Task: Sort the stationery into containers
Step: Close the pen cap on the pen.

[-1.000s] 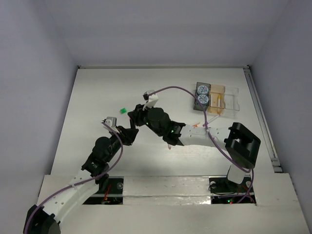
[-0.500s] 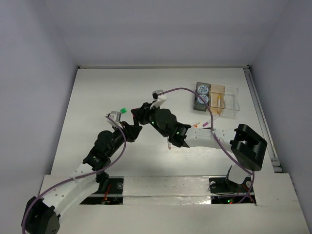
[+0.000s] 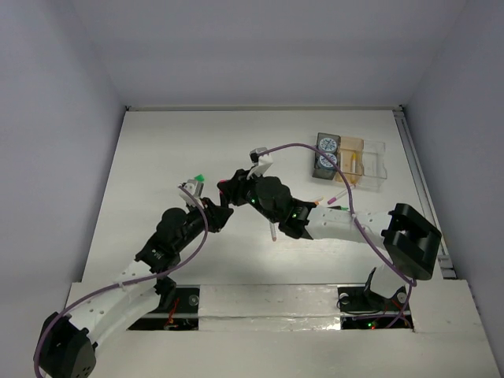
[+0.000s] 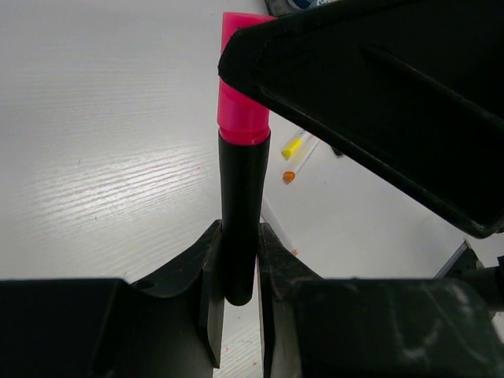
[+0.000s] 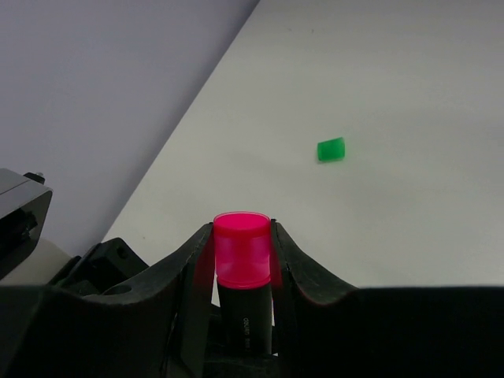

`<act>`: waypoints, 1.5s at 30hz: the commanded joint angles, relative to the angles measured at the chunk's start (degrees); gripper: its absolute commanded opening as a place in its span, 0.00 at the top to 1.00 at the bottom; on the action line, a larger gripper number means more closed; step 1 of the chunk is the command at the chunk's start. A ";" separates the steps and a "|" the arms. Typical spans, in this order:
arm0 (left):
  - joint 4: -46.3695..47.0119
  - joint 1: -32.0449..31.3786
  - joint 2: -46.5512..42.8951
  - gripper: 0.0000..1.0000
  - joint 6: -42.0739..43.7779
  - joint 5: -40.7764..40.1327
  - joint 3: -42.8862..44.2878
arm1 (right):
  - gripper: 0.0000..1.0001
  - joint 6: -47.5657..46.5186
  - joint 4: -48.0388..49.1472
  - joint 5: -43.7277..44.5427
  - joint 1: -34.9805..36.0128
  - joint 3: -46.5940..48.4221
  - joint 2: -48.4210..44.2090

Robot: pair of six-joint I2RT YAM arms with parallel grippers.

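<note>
A short black highlighter [image 4: 242,213] with a pink cap [image 5: 242,248] is held between both grippers above the table. My left gripper [image 4: 239,268] is shut on its black barrel. My right gripper [image 5: 242,244] is shut on the pink cap. In the top view the two grippers meet left of centre, the left [image 3: 216,213] just below the right [image 3: 229,191]. The containers [image 3: 375,164] stand at the back right. The dark grey tray holds two blue-white rolls [image 3: 327,153]. The amber tray holds a yellow pen [image 3: 352,164].
A loose green cap [image 5: 331,149] lies on the table, beside the left wrist in the top view [image 3: 198,178]. Pink and orange pens [image 3: 334,199] lie near the right forearm. A pale pen [image 3: 272,232] lies under it. Walls close the table's sides.
Both arms have shifted a little to the right and the two grippers have stayed about the same distance apart around the highlighter. The green cap has not moved.
</note>
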 commanded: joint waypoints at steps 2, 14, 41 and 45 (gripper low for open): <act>19.19 2.34 0.51 1.00 0.25 -14.10 7.91 | 1.00 0.82 -22.68 -13.00 4.70 -3.57 2.34; 23.76 2.34 5.17 1.00 3.94 -16.12 11.95 | 1.00 4.77 -27.60 -10.97 7.70 -6.91 3.40; 16.38 2.34 -6.51 1.00 -0.71 3.99 -1.75 | 0.35 -6.46 -22.16 -11.49 -3.72 -8.32 -22.69; 18.56 2.34 -7.22 1.00 -3.25 11.02 -3.95 | 0.25 -11.64 -18.30 -19.72 -6.62 -3.93 -24.19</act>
